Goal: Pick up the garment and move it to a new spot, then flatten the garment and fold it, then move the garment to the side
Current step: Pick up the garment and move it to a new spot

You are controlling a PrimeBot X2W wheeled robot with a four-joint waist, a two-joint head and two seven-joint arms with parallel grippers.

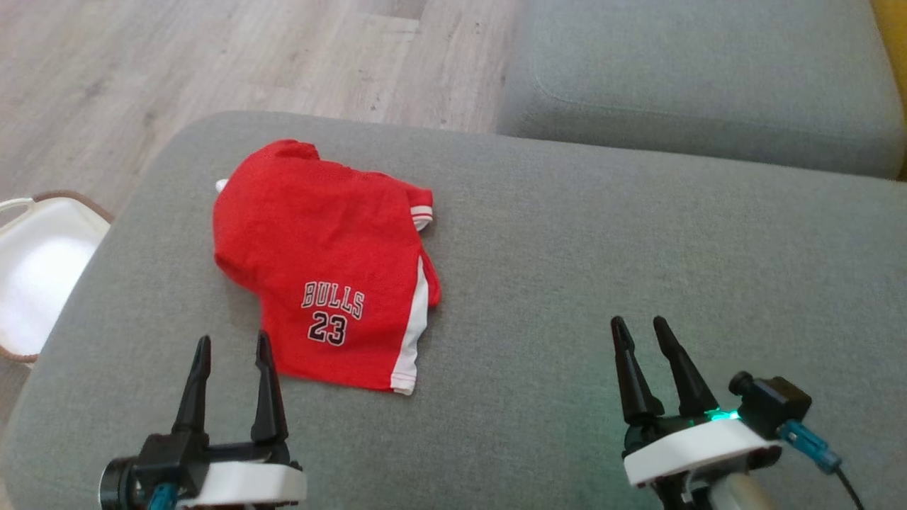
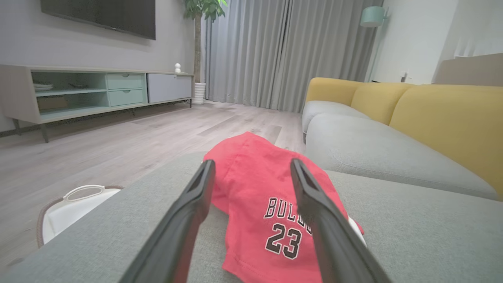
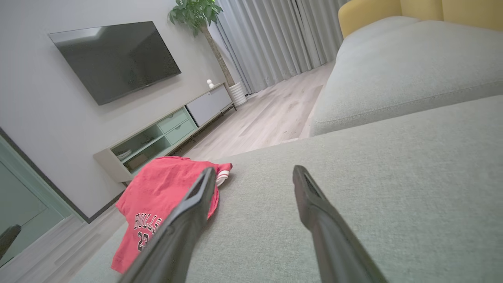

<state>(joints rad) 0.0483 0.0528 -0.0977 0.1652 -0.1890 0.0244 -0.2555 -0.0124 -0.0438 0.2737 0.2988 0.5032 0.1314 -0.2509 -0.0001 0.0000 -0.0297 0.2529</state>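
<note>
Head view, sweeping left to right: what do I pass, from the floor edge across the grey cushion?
white basket → red garment → right end effector

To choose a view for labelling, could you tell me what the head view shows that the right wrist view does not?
The head view adds a white basket beside the cushion. The right wrist view adds a wall television, a cabinet and a plant. Both have the red garment lying rumpled on the grey cushion and the open right gripper.
</note>
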